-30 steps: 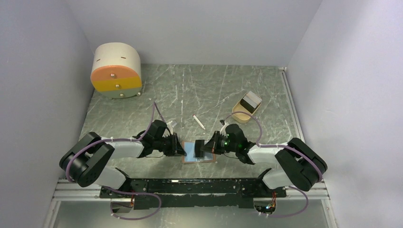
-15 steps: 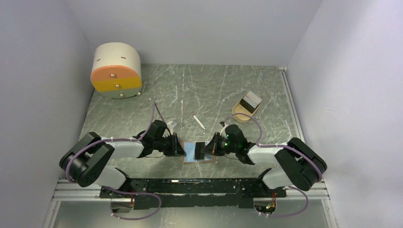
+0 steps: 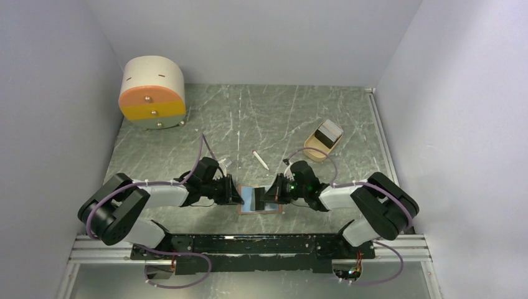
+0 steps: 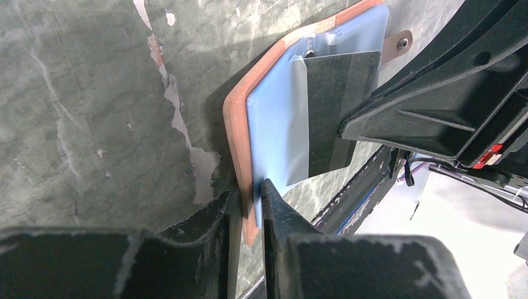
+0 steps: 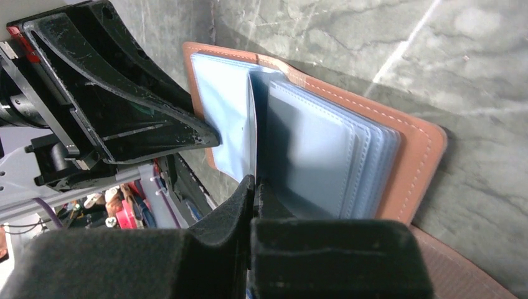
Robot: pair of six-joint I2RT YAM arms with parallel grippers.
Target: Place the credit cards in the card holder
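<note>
Right gripper (image 5: pixel 254 184) has swung nearer the holder (image 4: pixel 277 143), clamping a card (image 4: pixel 339 99) against its sleeves while left gripper (image 4: pixel 249 190) pinches its edge: judged insertion stage, needing pocket-mouth alignment.

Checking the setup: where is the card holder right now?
In the top view the card holder lies open at the near middle of the table, between the left hand and the right hand, the left one pinching it.
</note>
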